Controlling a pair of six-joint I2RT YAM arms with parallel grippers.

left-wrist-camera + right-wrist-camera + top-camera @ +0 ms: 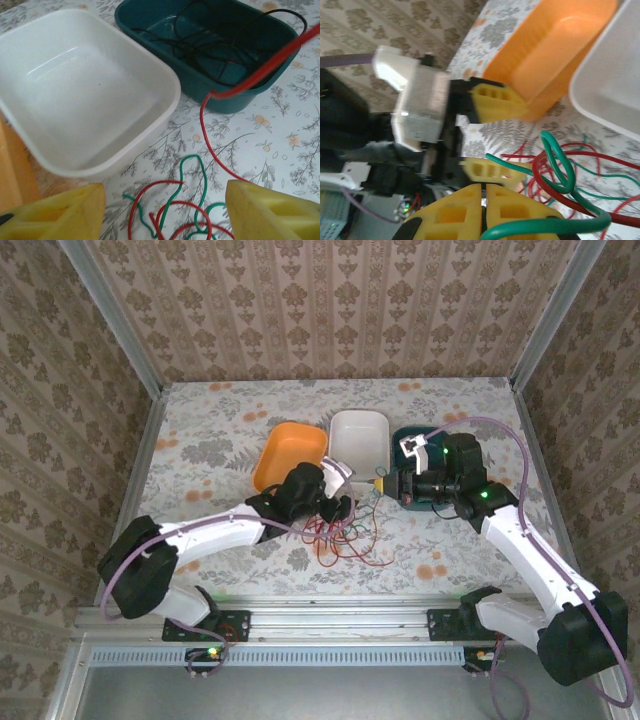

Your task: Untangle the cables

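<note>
the red and green cables are lying in a loose tangle on the table in front of the white tray, while a black cable is coiling inside the teal tray. the right gripper is pinching the cables, fingers pressed together, and the left gripper is hovering above the tangle, fingers wide apart.

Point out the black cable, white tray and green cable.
black cable [200, 54], left wrist view: strands crossing inside the teal tray [197, 92]
white tray [172, 92], left wrist view: rim corner
green cable [560, 226], right wrist view: lowest strand
</note>
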